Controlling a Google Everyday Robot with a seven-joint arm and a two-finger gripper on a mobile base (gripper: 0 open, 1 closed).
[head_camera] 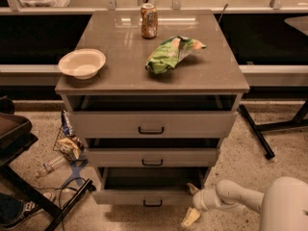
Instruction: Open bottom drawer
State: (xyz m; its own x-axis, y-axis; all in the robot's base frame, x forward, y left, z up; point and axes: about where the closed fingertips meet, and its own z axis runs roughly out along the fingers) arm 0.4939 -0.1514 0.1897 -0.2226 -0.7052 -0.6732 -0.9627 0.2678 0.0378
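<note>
**Tool at the right front corner of the bottom drawer, which stands part-way out**

A speckled stone floor [240, 153] runs under a grey-beige drawer cabinet [72, 129], with dark shelving behind it. The counter [211, 76] on top of the cabinet carries three things. A white bowl [82, 63] sits near the left edge, a soda can [148, 20] stands upright at the back, and a crumpled green chip bag [172, 53] lies right of centre, well apart from the bowl.

From my seat I see all three drawer fronts standing out from the frame, each with a dark gap above it. The top drawer [106, 124] is the tallest and the middle drawer [110, 157] sits below it. The bottom drawer [125, 197] is lowest, just above the floor, and it is pulled out far enough that I can look down into its shadowed inside. Its small dark bar handle [152, 204] is at the middle of the front, and nothing touches it.

My tool [191, 203] is low at the right end of that bottom front, at the end of the white arm [236, 195] that reaches in from the lower right. Its two pale fingers are spread apart and grip nothing. The upper fingertip [193, 188] is right at the drawer's right front corner, though I cannot tell whether it touches. The other finger points down toward the floor.

Left of the cabinet, snack packets [67, 146] and a plastic bottle [48, 167] lie on the floor.
</note>
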